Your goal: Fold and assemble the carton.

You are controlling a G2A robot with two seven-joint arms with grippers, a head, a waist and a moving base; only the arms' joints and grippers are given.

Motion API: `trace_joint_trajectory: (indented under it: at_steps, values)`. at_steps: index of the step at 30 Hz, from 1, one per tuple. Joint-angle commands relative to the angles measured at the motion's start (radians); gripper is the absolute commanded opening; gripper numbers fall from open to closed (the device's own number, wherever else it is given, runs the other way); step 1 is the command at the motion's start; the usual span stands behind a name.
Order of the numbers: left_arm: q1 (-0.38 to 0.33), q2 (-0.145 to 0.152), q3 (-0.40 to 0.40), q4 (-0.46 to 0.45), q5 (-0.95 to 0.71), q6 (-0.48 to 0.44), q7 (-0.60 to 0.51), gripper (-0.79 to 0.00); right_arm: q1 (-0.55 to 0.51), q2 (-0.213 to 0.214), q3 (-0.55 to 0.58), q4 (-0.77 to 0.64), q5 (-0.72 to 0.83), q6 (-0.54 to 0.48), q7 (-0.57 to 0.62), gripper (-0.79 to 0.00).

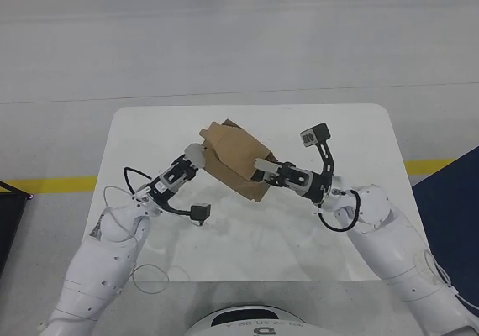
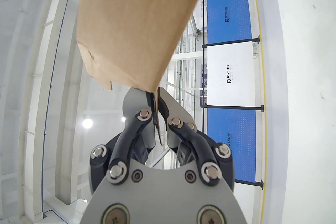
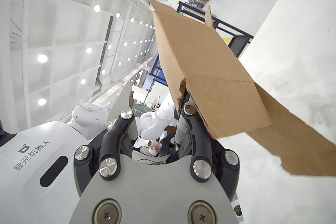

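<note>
Brown carton (image 1: 238, 161) pinched by left fingers (image 2: 130, 103), right fingers (image 3: 122, 101) spread against it.

Brown cardboard carton (image 1: 235, 160), part-folded w/ loose flaps, tilted in air btwn both grippers. One flap edge pinched in left gripper (image 2: 156, 104). Opp. end against one finger of right gripper (image 3: 155, 96), jaws spread.

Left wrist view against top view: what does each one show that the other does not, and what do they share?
Left wrist view: the left pincer shut on a thin edge of the carton, seen close. Top view: the right pincer at the carton's other end, and the whole carton over the white table. Both: the brown carton and the left pincer at it.
</note>
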Motion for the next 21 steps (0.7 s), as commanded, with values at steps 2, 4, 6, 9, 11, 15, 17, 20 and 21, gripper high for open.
trace_joint_trajectory:
  at_steps: [2, 4, 6, 9, 11, 15, 17, 20, 21]
  values:
    - [-0.002, 0.000, 0.007, 0.000, 0.009, -0.003, 0.004, -0.785, -0.004, -0.002, -0.005, -0.005, -0.002, -0.004, -0.002, -0.428]
    - [-0.002, -0.001, 0.008, 0.001, 0.011, -0.002, 0.002, -0.785, -0.003, -0.004, -0.006, -0.004, -0.003, -0.004, -0.003, -0.443]
    - [-0.003, -0.001, 0.009, 0.000, 0.014, 0.000, 0.001, -0.785, -0.001, -0.005, -0.007, 0.000, -0.004, -0.002, -0.004, -0.456]
    - [-0.001, 0.000, 0.008, 0.000, 0.020, -0.001, 0.002, -0.785, 0.000, -0.006, -0.008, 0.003, -0.004, 0.007, -0.002, -0.483]
    - [0.000, 0.001, 0.009, -0.002, 0.024, -0.002, 0.004, -0.785, 0.000, -0.007, -0.010, 0.003, -0.006, 0.014, 0.004, -0.523]
    - [0.000, 0.001, 0.008, -0.004, 0.030, -0.003, 0.003, -0.785, 0.002, -0.008, -0.013, 0.004, -0.012, 0.026, 0.010, -0.557]
    - [0.000, 0.001, 0.008, -0.004, 0.031, -0.003, 0.004, -0.785, 0.002, -0.009, -0.013, 0.005, -0.014, 0.031, 0.013, -0.643]
    - [0.000, 0.002, 0.006, -0.004, 0.034, 0.000, 0.002, -0.785, 0.002, -0.009, -0.014, 0.006, -0.017, 0.038, 0.018, -0.785]
    - [0.000, 0.002, 0.006, -0.004, 0.034, 0.001, 0.002, -0.785, 0.002, -0.010, -0.014, 0.006, -0.017, 0.042, 0.022, -0.785]
